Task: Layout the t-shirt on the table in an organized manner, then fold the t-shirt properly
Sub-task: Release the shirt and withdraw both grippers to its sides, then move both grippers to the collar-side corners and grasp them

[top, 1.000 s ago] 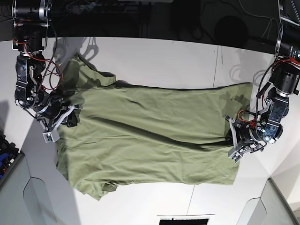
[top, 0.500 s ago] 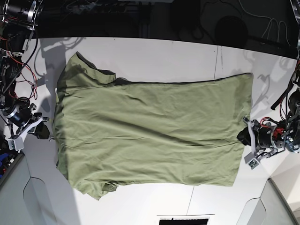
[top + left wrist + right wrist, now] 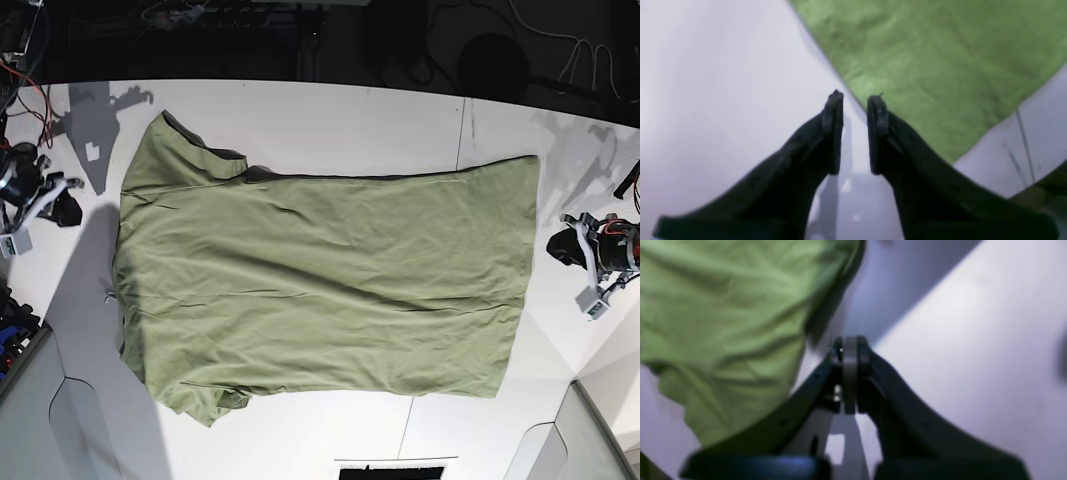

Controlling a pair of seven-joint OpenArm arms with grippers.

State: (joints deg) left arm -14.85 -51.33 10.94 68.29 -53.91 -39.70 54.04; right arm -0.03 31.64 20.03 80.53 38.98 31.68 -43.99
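Both arms have pulled back off the t-shirt (image 3: 320,280) to the side edges of the table (image 3: 330,120), which it now lies spread flat on, nothing gripping it. The left gripper (image 3: 855,100) shows a gap between its black fingers, nothing held, just beside the shirt's edge. The right gripper (image 3: 848,346) is pressed together, empty; its view is blurred. In the base view both arms are cut off by the frame
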